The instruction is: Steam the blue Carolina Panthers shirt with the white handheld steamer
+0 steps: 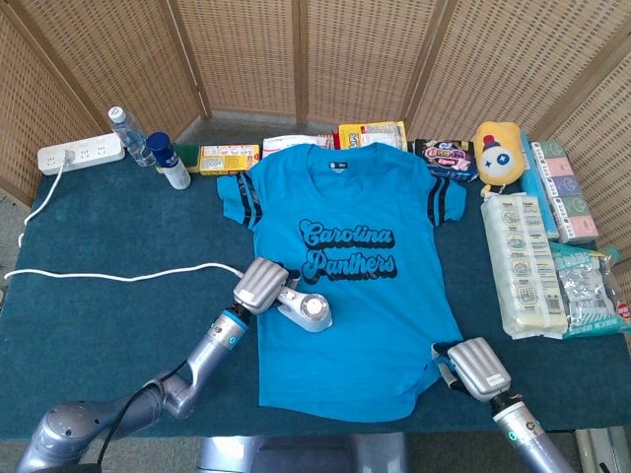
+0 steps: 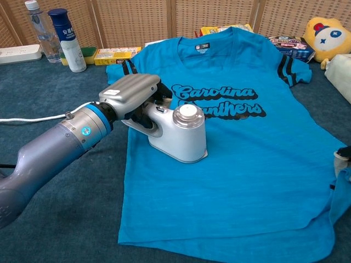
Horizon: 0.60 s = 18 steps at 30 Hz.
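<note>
The blue Carolina Panthers shirt (image 1: 355, 256) (image 2: 236, 159) lies flat on the dark table, collar toward the back. My left hand (image 1: 260, 286) (image 2: 130, 94) grips the handle of the white handheld steamer (image 1: 309, 312) (image 2: 180, 134), whose base rests on the shirt's left side below the lettering. A white cord (image 1: 118, 276) runs from the steamer off to the left. My right hand (image 1: 478, 368) holds the shirt's lower right hem corner, which is bunched under it; in the chest view only its edge (image 2: 343, 156) shows at the right border.
A power strip (image 1: 81, 153), water bottle (image 1: 123, 130) and blue-capped bottle (image 1: 168, 161) stand at the back left. Snack boxes (image 1: 371, 135) line the back edge. A yellow plush (image 1: 499, 151) and packaged goods (image 1: 523, 261) fill the right side.
</note>
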{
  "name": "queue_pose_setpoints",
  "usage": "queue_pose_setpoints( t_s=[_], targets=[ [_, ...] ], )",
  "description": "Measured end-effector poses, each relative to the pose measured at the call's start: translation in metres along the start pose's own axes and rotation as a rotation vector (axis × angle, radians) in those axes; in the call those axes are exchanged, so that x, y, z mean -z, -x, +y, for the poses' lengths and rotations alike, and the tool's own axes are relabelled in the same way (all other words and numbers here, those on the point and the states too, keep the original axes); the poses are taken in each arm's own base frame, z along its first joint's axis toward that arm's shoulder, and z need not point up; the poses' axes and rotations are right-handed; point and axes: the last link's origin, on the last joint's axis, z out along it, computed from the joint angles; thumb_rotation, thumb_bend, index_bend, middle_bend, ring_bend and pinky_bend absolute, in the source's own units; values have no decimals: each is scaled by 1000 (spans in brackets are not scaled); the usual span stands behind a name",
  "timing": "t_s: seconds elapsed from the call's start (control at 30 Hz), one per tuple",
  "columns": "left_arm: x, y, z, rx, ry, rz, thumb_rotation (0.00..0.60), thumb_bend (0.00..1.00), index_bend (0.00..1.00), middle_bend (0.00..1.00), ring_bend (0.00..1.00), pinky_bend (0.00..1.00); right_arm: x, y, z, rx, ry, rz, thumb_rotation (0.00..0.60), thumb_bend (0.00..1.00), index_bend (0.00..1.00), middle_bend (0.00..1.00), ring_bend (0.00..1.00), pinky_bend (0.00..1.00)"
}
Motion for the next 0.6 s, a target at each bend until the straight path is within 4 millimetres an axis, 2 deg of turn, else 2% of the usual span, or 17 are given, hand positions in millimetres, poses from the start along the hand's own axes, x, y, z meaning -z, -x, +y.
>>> queue_pose_setpoints(
  t_s=[0.17, 0.43, 0.6],
  targets=[
    [3, 3, 15, 26, 45, -7, 600, 332, 799, 766, 693, 781, 1, 0, 1, 1, 5, 1, 600, 606, 624, 608, 675, 816],
    [10, 11, 53, 75, 159, -29, 600, 330, 799, 766, 693, 781, 4, -1, 4, 0, 15, 5, 600, 606, 626, 611, 676, 817],
    [14, 14, 64, 69, 202, -40, 600, 330, 799, 766, 693, 781, 4, -2, 5, -1, 17, 6, 600, 606, 626, 611, 677, 818]
  ],
)
